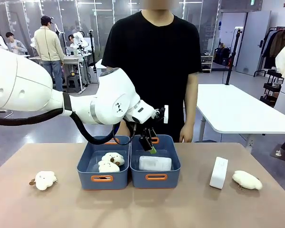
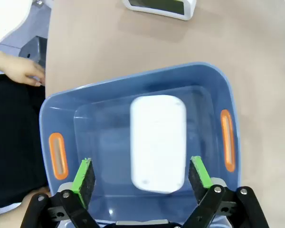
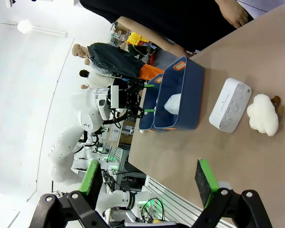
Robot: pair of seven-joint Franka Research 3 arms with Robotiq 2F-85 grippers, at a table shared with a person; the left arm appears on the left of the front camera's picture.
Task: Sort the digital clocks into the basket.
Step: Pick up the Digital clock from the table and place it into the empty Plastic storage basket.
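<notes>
The left fingers (image 2: pixel 84 178) hang spread and empty just above the basket (image 2: pixel 109 92), where one digital clock (image 2: pixel 157 142) lies flat. The other clock (image 1: pixel 219 172) stands on the desk (image 1: pixel 180 209), right of that basket. The right fingers (image 3: pixel 203 179) are spread, empty.

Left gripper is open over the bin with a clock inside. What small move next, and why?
Probably lift the left gripper clear of the basket: its jaws stand open and a digital clock lies free inside. The other digital clock stands on the table, in front of the open right gripper.
</notes>
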